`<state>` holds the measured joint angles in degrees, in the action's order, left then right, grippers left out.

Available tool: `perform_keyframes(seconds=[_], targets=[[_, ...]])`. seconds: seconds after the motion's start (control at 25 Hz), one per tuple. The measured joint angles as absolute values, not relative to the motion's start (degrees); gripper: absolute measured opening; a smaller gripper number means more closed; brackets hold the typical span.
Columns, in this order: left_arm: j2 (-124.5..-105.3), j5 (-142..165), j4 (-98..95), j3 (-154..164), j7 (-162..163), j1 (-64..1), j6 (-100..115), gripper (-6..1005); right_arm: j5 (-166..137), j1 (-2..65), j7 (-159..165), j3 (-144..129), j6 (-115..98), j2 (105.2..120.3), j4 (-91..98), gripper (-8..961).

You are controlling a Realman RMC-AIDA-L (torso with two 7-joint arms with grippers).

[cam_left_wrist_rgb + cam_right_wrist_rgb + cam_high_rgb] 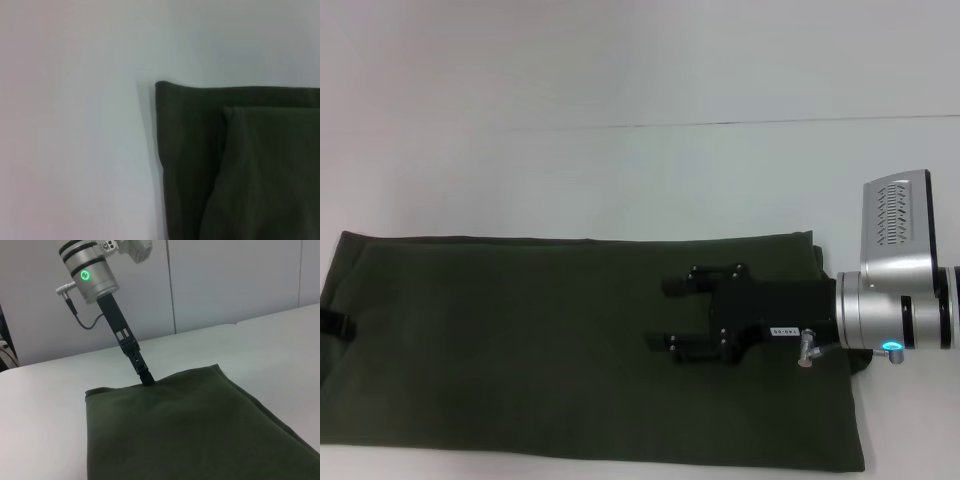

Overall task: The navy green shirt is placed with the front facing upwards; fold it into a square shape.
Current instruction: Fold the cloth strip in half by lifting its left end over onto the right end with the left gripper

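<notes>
- Now, at the far left end of the shirt (570,350), the left pincer (148,381) comes down steeply with its tip right at the cloth's edge; the head view shows only a small dark tip there. I cannot tell whether its fingers are apart or clamped on the cloth.
- Across the middle, the shirt lies on the white tabletop (620,170) as a long dark green band, plain side up, no lettering or collar showing. It looks already folded lengthways, with a second layer stepped back from the corner in the left wrist view.
- Right of the shirt's middle, the right pincer (692,315) hangs over the cloth with its fingers spread apart, holding nothing, pointing toward the left end.
- By my judgement, the risk lies in the crosswise fold to come: if the left pincer catches only the top layer, the stack could slide apart and the edges end up uneven, giving a skewed shape rather than a square.
- Also, the right pincer sits over the very stretch the left end would travel across, so it could block or drag the cloth.
- Nothing else stands on the tabletop near the shirt.
</notes>
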<state>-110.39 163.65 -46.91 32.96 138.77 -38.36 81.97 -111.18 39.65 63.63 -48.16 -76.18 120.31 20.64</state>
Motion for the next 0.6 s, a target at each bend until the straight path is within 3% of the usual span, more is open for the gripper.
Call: perform_keyframes(seconds=[0.6], targets=[[-110.33, 163.57, -45.38, 32.52, 138.98, -38.36, 80.03, 806, -111.19, 39.82, 63.63, -48.55, -75.50, 120.31, 20.62, 777]])
